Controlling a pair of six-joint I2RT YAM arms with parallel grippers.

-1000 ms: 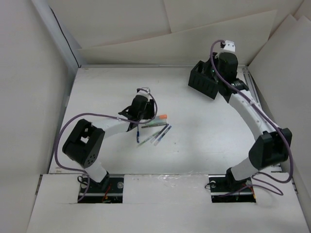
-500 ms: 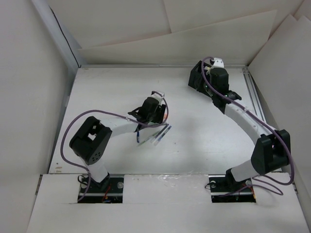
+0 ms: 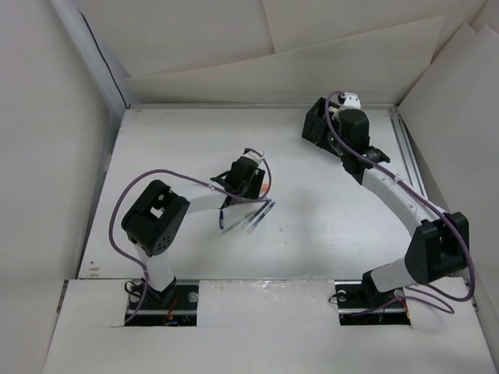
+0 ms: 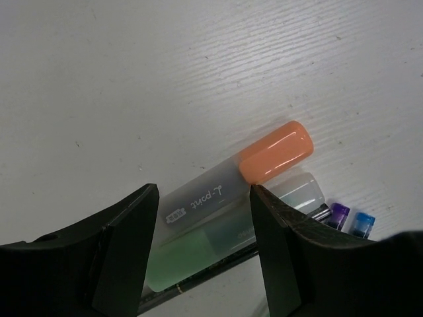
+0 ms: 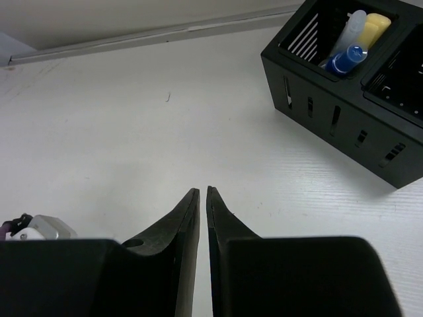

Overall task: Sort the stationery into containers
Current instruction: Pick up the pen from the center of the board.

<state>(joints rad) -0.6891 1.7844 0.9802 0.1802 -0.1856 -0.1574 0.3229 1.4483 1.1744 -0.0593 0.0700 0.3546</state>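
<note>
My left gripper (image 3: 249,181) (image 4: 203,198) is open and low over the table, its jaws either side of a grey-bodied marker with an orange cap (image 4: 274,152) (image 3: 267,189). A green marker with a clear cap (image 4: 198,254) lies against it, with a thin dark pen along its lower edge. Purple and blue pen ends (image 4: 350,220) show at the right. More pens (image 3: 253,216) lie just in front. My right gripper (image 3: 334,134) (image 5: 203,191) is shut and empty beside the black two-compartment organiser (image 3: 314,125) (image 5: 344,125). One compartment holds a blue marker (image 5: 345,59) and a yellow marker (image 5: 375,26).
White walls close the table at the back and both sides. A metal rail (image 3: 405,148) runs along the right edge. My right arm hides part of the organiser in the top view.
My left gripper has moved right over the pens and now straddles the orange-capped marker. My right gripper has swung left, over the organiser's right part, and has moved only slightly in the last half second.
</note>
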